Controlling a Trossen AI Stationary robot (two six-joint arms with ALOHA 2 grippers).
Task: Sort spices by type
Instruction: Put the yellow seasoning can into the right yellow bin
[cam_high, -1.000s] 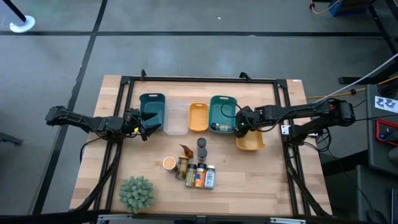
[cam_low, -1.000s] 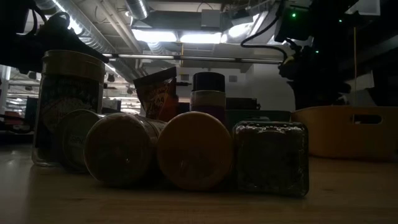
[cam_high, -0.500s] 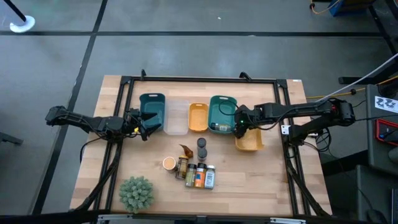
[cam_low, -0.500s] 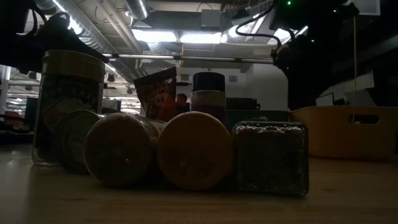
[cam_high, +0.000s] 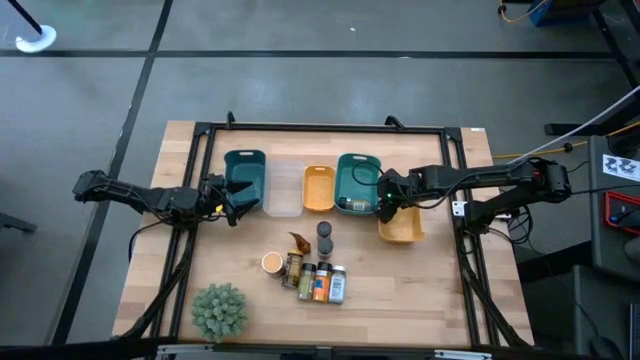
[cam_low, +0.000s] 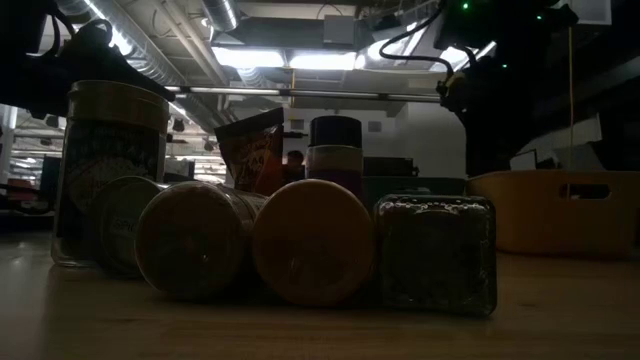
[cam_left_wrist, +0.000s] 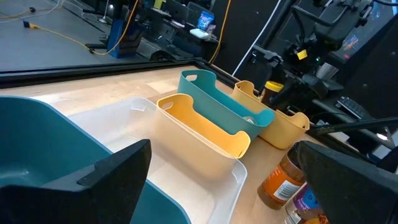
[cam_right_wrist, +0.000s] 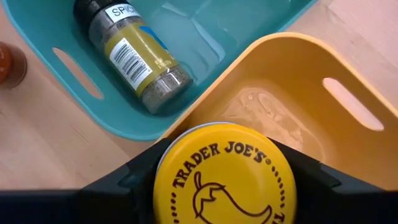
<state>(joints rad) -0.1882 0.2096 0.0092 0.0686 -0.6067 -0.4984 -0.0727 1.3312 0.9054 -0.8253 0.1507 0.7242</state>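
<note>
Several spice jars and a brown-orange packet (cam_high: 298, 242) stand and lie in a cluster (cam_high: 310, 275) at the table's middle near side; in the low view they fill the foreground (cam_low: 310, 255). One dark-lidded bottle (cam_right_wrist: 138, 53) lies on its side in the right teal tray (cam_high: 355, 175). My right gripper (cam_high: 385, 203) holds a yellow-lidded jar (cam_right_wrist: 225, 177) above the near left corner of the yellow-orange tray (cam_high: 402, 228). My left gripper (cam_high: 237, 207) waits open over the left teal tray (cam_left_wrist: 56, 143). My right gripper has the yellow-lidded jar between its two fingers (cam_right_wrist: 121, 180), one on each side just below the lid (cam_right_wrist: 225, 155). It comes from above, and the lid faces the wrist camera. The lid hides the contact itself. The jar is lifted clear, upright, over the yellow-orange tray's rim (cam_right_wrist: 205, 99).
A row of trays lines the far middle: left teal (cam_high: 245, 178), clear (cam_high: 283, 190), small orange (cam_high: 318, 188), right teal, yellow-orange. A green bushy plant (cam_high: 220, 310) stands at the near left. Black frame rails (cam_high: 320, 128) run along the table's edges. Bare wood lies near right.
My right gripper, with the jar, shifted slightly toward the table's left and rose a little, then stayed still. Nothing else moved.
</note>
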